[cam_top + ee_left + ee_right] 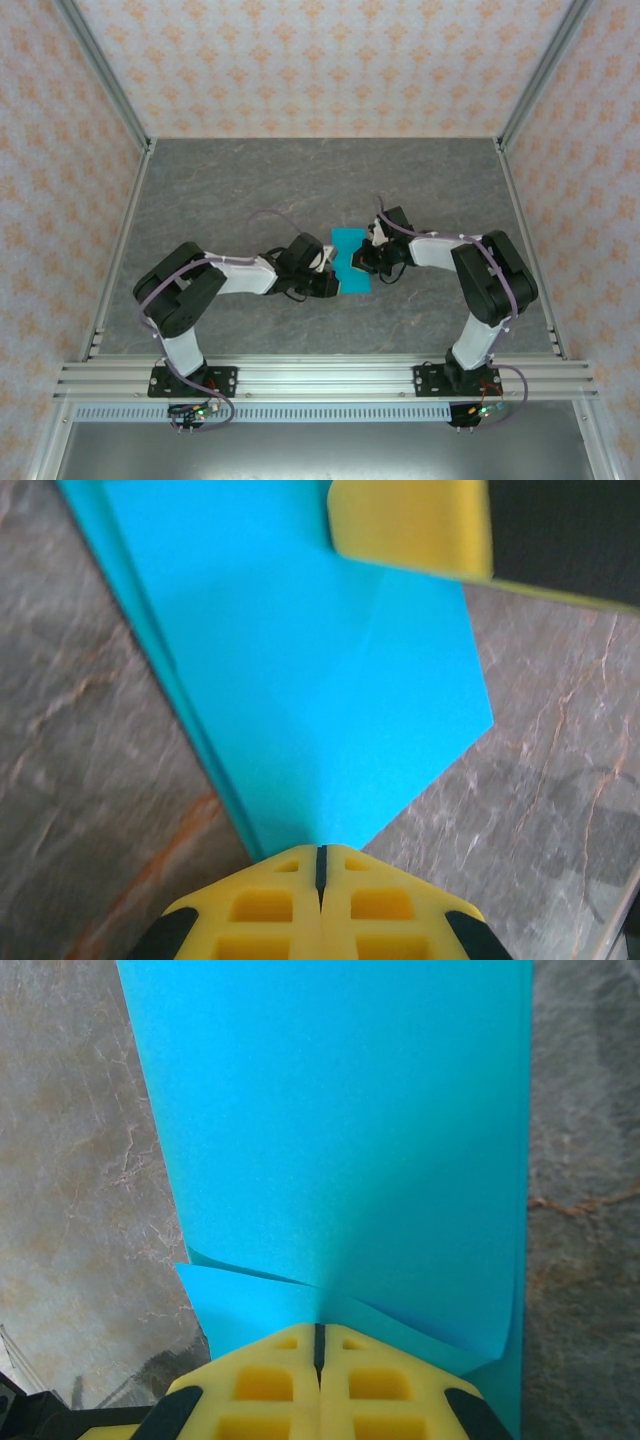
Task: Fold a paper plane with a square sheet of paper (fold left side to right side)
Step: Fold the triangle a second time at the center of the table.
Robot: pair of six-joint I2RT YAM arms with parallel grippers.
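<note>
While clamping the cyan sheet of paper (350, 245) from opposite sides, keeps it low at the middle of the grey table (250, 190), between the two arms. Pinches the left edge, at a pointed corner, with the left gripper (320, 865): yellow fingertips (270, 910) squeezed together on the paper. Bites near the middle, slightly farther back, with the right gripper (320, 1340), likewise clenched on the sheet, right at a loose upper layer lifting off the one beneath. Shows stacked layers along the left border, hence partly folded already, not yet a slim dart. Probably anchors with the right grip to stop any skating across the smooth stone-patterned surface, and runs the left grip along the left fold to crease it. Calls for keeping the loose layer down; otherwise risks a crooked crease.
</note>
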